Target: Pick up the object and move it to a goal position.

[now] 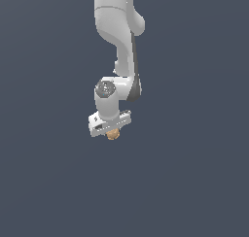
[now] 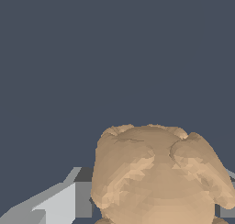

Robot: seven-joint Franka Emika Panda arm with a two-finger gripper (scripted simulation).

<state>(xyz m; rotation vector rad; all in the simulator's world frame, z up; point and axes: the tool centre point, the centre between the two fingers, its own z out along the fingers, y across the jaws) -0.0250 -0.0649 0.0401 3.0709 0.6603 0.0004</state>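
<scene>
The object is a small tan-orange lumpy figure with flap-like lobes on both sides. In the exterior view it sits right under the white gripper (image 1: 112, 132), near the middle of the picture. In the wrist view the object (image 2: 156, 177) fills the space between the grey fingers (image 2: 69, 200), which stand on both sides of it. The fingers look closed against the object. Whether the object rests on the floor or hangs above it does not show.
The white arm (image 1: 119, 32) comes down from the top of the exterior view. A plain dark blue-grey floor (image 1: 194, 182) lies all around.
</scene>
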